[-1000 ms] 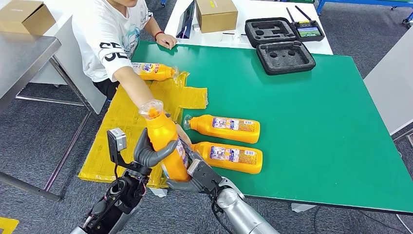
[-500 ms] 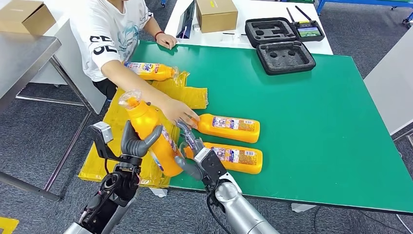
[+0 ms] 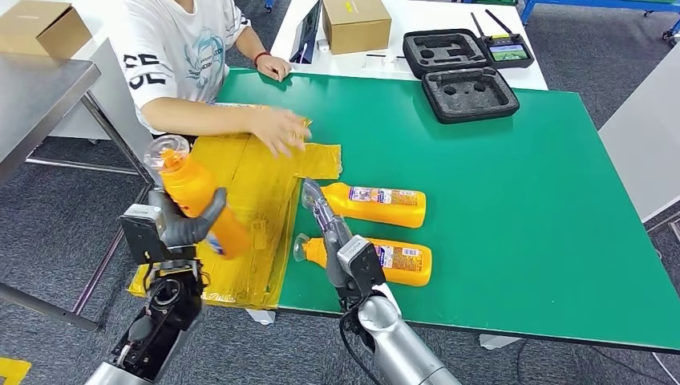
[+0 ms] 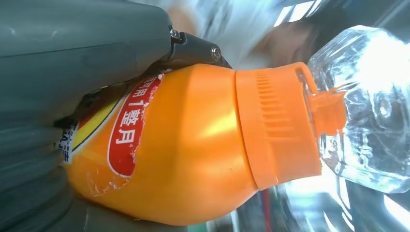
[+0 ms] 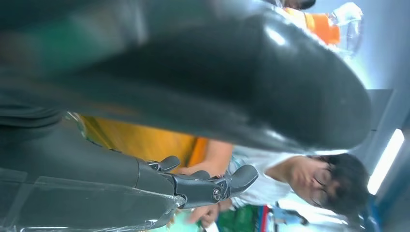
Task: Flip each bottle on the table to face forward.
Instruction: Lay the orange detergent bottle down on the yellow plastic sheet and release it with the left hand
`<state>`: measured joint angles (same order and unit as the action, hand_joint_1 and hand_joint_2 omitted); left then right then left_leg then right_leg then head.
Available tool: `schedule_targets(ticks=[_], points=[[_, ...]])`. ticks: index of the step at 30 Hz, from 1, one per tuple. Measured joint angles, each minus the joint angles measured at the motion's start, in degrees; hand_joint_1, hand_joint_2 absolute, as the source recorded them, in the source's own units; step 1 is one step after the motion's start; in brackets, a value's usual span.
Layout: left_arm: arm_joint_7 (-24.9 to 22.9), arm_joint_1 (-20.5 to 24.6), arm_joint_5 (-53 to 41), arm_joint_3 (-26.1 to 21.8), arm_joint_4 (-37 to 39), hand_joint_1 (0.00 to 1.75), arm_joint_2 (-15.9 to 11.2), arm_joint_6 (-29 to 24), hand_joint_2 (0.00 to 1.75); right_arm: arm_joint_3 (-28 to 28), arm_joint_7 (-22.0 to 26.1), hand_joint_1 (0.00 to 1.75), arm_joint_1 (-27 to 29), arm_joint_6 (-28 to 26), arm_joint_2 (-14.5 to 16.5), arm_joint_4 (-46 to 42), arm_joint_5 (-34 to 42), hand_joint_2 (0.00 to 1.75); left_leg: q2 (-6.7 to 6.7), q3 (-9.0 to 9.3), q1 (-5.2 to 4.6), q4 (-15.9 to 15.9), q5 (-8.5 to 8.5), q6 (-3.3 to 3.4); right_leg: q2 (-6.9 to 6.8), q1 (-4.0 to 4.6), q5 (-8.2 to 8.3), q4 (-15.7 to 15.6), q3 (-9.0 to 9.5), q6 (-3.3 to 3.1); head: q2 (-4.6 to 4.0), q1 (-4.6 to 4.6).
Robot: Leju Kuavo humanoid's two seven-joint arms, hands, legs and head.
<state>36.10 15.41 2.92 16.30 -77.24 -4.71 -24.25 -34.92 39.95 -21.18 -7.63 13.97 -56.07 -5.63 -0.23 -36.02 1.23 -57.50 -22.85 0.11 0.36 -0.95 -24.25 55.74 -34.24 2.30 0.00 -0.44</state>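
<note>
Left robot hand (image 3: 178, 228), lower left of frame, grips an orange plastic bottle with clear cap (image 3: 195, 197), long axis tilted, cap toward upper left, off the green table (image 3: 513, 200). Right robot hand (image 3: 333, 237) is empty, fingers extended over the nearer lying orange bottle (image 3: 377, 261); contact unclear. Held bottle's label partly hidden.

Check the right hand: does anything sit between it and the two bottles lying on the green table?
Nothing visible does. The right hand, fingers apart, extends over the cap ends of the near bottle and the far bottle. The person's hand is farther back, over the yellow sheet.
</note>
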Motion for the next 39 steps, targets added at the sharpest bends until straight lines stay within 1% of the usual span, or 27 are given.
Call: schedule_targets(ticks=[2, 4, 12, 14, 17, 20, 27, 32, 34, 39], points=[[-1.2, -0.1, -7.7, -1.3, 0.0, 1.75, -1.8, -2.1, 1.75, -0.2, 0.0, 0.00, 1.0, -1.3, -0.8, -2.2, -0.6, 0.87, 0.00, 0.00, 0.01, 0.0, 0.00, 0.00, 0.00, 0.00, -0.01, 0.0, 0.00, 0.00, 0.00, -0.01], [-3.4, 0.0, -13.7, -2.4, 0.2, 1.75, -3.6, -1.8, 1.75, -0.2, 0.0, 0.00, 2.2, -2.1, -1.8, -4.3, -1.6, 1.75, 0.00, -0.01, 0.00, 0.0, 0.00, 0.00, -0.01, 0.00, -0.01, 0.0, -0.01, 0.00, -0.01, 0.00], [-11.8, 1.5, -33.5, -3.4, 3.1, 1.75, -10.6, -1.3, 1.75, 0.3, -3.2, 0.00, 5.7, -2.8, -5.6, -10.7, -9.1, 1.75, 0.00, -0.01, -0.02, 0.0, -0.01, 0.00, 0.01, -0.02, 0.00, 0.0, -0.01, -0.01, 0.00, 0.01], [-13.8, 1.4, -38.7, -3.3, 3.7, 1.75, -12.1, -0.9, 1.75, 0.9, -5.5, 0.00, 6.0, -2.4, -6.7, -12.1, -11.9, 1.75, 0.00, -0.01, -0.02, 0.0, -0.01, 0.00, 0.00, -0.02, 0.00, 0.0, -0.01, -0.01, 0.00, 0.01], [-16.3, 1.0, -44.6, -3.0, 4.7, 1.75, -13.8, 0.7, 1.75, 2.0, -10.3, 0.00, 6.4, -1.7, -8.7, -13.5, -16.9, 1.75, 0.00, -0.01, -0.02, 0.0, -0.01, 0.00, 0.00, -0.02, 0.00, 0.0, -0.01, 0.00, 0.00, 0.01], [-17.5, 0.9, -46.9, -2.3, 6.0, 1.75, -14.4, 2.4, 1.75, 3.4, -13.1, 0.00, 6.4, -1.1, -10.4, -14.6, -19.1, 1.75, -0.01, -0.02, -0.03, 0.0, 0.00, 0.00, -0.01, -0.04, 0.00, 0.0, 0.00, 0.00, 0.00, 0.02], [-19.6, 2.2, -51.7, -0.4, 8.8, 1.75, -15.1, 4.5, 1.75, 5.6, -15.6, 0.00, 7.7, -1.3, -13.8, -16.5, -21.2, 1.75, -0.02, -0.01, -0.04, 0.0, -0.01, 0.00, -0.01, -0.04, 0.01, 0.0, -0.01, 0.01, 0.00, 0.01], [-21.1, 3.7, -53.8, 1.3, 10.7, 1.75, -15.2, 8.7, 1.75, 6.6, -17.8, 0.00, 9.3, -1.8, -16.0, -18.8, -23.4, 1.75, -0.02, -0.01, -0.03, 0.0, -0.01, 0.00, -0.01, -0.03, 0.01, 0.0, -0.02, 0.01, 0.00, 0.00], [-21.3, 4.4, -54.7, 2.0, 11.7, 1.75, -15.2, 10.3, 1.75, 7.1, -19.7, 0.00, 9.4, -1.0, -17.1, -19.9, -24.6, 1.75, -0.01, -0.01, -0.04, 0.0, -0.01, 0.00, 0.00, -0.04, 0.01, 0.0, -0.02, 0.01, 0.00, 0.00], [-22.0, 6.9, -56.9, 4.4, 15.0, 1.75, -15.1, 14.7, 1.75, 7.4, -25.7, 0.00, 8.9, 4.0, -19.5, -21.8, -28.7, 1.75, -0.02, -0.01, -0.04, 0.0, 0.00, 0.01, -0.01, -0.04, 0.02, 0.0, 0.01, 0.02, 0.00, 0.01]])
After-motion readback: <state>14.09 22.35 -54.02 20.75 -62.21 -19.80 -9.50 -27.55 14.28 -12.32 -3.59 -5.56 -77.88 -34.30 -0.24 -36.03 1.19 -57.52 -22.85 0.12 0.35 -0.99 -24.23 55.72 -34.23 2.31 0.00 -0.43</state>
